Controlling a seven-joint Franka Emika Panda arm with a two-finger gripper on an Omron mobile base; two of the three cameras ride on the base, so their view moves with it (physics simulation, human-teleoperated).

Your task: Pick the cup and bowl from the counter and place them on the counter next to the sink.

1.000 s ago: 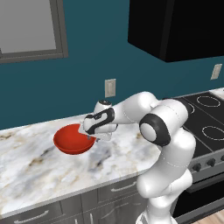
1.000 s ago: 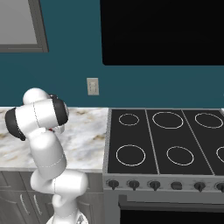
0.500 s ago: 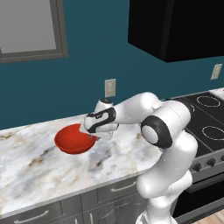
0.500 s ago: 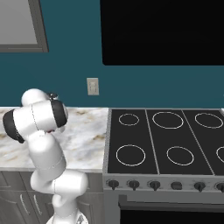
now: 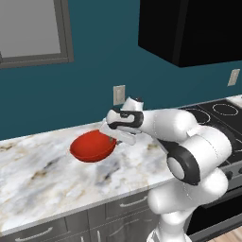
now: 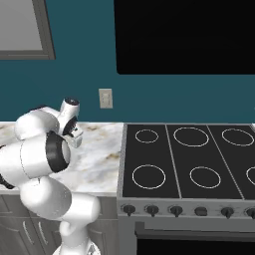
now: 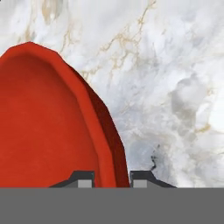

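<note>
The red bowl (image 5: 92, 146) hangs tilted just above the marble counter (image 5: 42, 179), its rim pointing toward the arm. My gripper (image 5: 111, 136) reaches in from the right and is shut on the bowl's near rim. In the hand view the bowl (image 7: 43, 131) takes up the left half over the counter (image 7: 175, 87), and my gripper (image 7: 112, 178) has one fingertip inside the rim and one outside it. The cup and the sink are out of view.
A black stovetop (image 6: 189, 159) adjoins the counter (image 6: 94, 159) on the right, also seen at the right edge as the stovetop (image 5: 215, 111). A wall outlet (image 5: 119, 94) sits behind the bowl. A dark cabinet (image 5: 189, 28) hangs above.
The jaws have narrowed onto the bowl's rim. The bowl has shifted slightly right and tipped up off the counter.
</note>
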